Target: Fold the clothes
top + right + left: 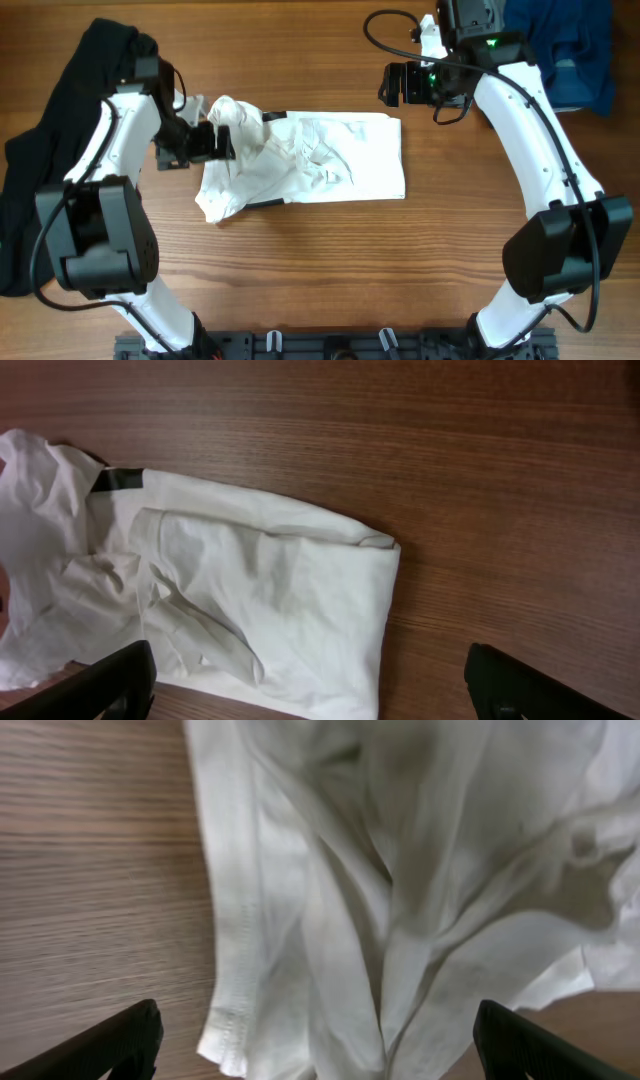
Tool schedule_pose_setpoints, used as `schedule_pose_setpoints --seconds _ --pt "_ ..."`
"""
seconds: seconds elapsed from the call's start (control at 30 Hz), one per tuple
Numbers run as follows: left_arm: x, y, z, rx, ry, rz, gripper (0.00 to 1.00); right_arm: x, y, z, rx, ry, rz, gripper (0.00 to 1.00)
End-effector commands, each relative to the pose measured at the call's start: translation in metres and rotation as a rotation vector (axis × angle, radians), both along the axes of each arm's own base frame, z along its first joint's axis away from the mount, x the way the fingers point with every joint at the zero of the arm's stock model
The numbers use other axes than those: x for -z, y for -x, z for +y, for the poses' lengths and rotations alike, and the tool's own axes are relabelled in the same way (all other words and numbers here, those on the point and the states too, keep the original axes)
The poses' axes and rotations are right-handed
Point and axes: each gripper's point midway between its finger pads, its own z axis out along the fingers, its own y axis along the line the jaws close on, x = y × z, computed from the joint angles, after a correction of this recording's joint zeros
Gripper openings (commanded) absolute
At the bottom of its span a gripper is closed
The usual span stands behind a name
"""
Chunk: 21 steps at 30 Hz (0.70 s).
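The white T-shirt (320,160) lies partly folded in the middle of the table, flat on the right and bunched up on the left. A bit of black print (120,478) shows at both the far and near edges. My left gripper (213,140) is open at the bunched left end, and its wrist view shows hemmed white cloth (400,900) between the spread fingers (315,1050). My right gripper (398,85) is open and empty above the shirt's far right corner; the shirt (250,590) lies below its fingers (305,685). The black garment (40,170) lies limp at the table's left edge.
A blue cloth (570,50) lies in a heap at the far right corner, behind my right arm. Bare wood (330,270) shows in front of the shirt.
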Motion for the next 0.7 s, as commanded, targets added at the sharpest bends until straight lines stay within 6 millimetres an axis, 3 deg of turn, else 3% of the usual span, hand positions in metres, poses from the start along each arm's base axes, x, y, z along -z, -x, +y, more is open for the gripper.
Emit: schedule_pose_setpoints --seconds 0.0,0.27,0.3,0.37,0.47,0.57,0.67 --pt "0.021 0.001 -0.009 0.075 0.064 -0.047 1.00 -0.005 -0.001 0.000 -0.035 0.022 -0.026 1.00" --pt "0.072 0.003 -0.009 0.097 0.071 0.008 0.98 -0.005 -0.001 0.000 -0.035 0.022 -0.026 1.00" --pt "0.076 0.006 -0.010 0.097 0.074 0.026 0.88 -0.005 -0.001 0.000 -0.035 0.022 -0.028 1.00" --pt "0.083 0.014 -0.012 0.065 0.077 0.069 0.50 -0.006 -0.003 0.001 -0.034 0.020 -0.038 1.00" --pt "0.087 0.022 -0.013 0.039 0.077 0.098 0.04 -0.006 -0.004 0.001 -0.034 0.019 -0.042 1.00" --pt "0.086 0.020 -0.004 -0.023 0.057 0.103 0.04 -0.006 -0.003 0.001 -0.032 0.019 -0.036 1.00" --pt "0.057 0.012 0.023 -0.137 0.037 0.071 0.04 0.012 0.012 -0.003 -0.006 0.024 0.045 1.00"
